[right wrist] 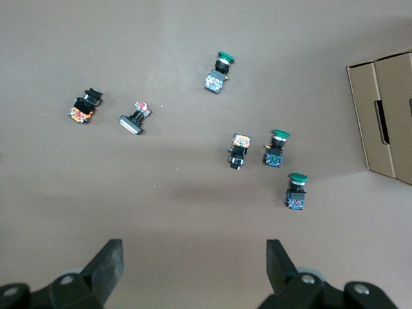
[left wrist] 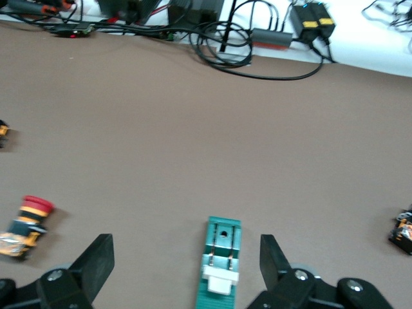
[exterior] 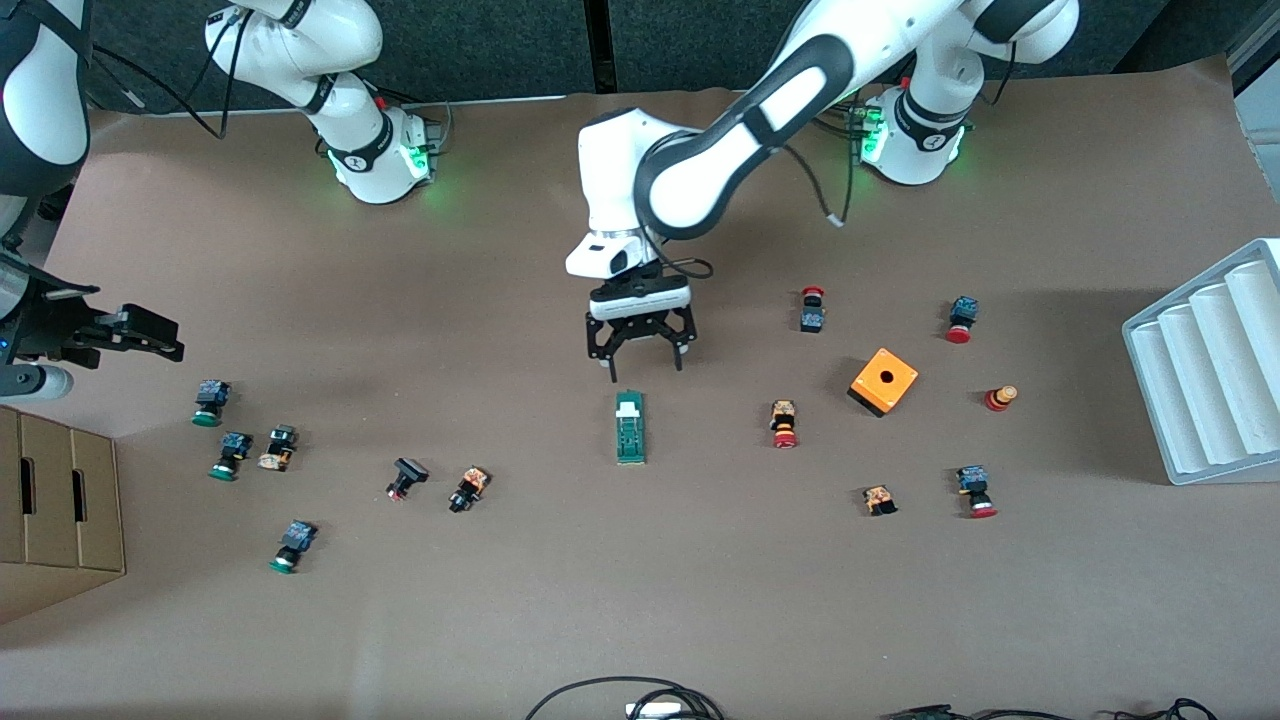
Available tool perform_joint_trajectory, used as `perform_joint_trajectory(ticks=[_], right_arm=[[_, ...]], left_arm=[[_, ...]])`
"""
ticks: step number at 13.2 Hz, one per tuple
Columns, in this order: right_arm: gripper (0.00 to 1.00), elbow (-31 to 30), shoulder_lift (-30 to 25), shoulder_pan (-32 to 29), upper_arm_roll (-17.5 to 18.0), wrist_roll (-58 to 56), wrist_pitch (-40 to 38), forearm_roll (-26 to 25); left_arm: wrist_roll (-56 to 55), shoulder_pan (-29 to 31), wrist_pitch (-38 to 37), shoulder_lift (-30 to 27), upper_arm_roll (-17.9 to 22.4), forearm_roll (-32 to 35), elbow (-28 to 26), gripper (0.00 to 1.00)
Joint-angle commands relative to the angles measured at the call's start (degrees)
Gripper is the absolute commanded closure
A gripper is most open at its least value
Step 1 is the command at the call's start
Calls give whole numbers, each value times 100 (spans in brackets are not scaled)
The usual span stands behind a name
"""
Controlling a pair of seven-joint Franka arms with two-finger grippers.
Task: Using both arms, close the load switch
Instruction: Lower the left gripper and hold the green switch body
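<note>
The load switch (exterior: 630, 427) is a narrow dark-green block lying flat mid-table, with its white tab at the end toward the robots' bases. My left gripper (exterior: 645, 368) hangs open well above the table, short of that tab end. In the left wrist view the load switch (left wrist: 220, 265) lies below and between the two black fingers (left wrist: 98, 257), and the left gripper (left wrist: 185, 250) holds nothing. My right gripper (exterior: 150, 335) waits open in the air over the right arm's end of the table. In the right wrist view the right gripper (right wrist: 193, 257) has bare table between its fingers.
Red- and green-capped push buttons lie scattered on both sides of the switch, such as one (exterior: 784, 423) beside it and a green one (right wrist: 296, 191). An orange cube (exterior: 884, 381), a white ridged tray (exterior: 1210, 370) and a cardboard box (exterior: 55, 510) stand toward the table's ends.
</note>
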Motion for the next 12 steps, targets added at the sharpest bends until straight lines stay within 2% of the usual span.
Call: perform_joint_trajectory(ticks=[1, 5, 9, 12], right_arm=[[0, 14, 24, -2, 14, -8, 17, -87], [0, 14, 15, 25, 31, -17, -255, -79], [0, 14, -20, 42, 58, -17, -493, -70], [0, 14, 6, 42, 67, -26, -494, -70]], left_arm=[[-996, -288, -23, 383, 50, 861, 41, 0], [-1367, -683, -645, 900, 68, 1564, -22, 0], [-2378, -702, -1199, 1516, 68, 2996, -13, 0], [-2502, -711, -1525, 1745, 68, 3376, -13, 0]])
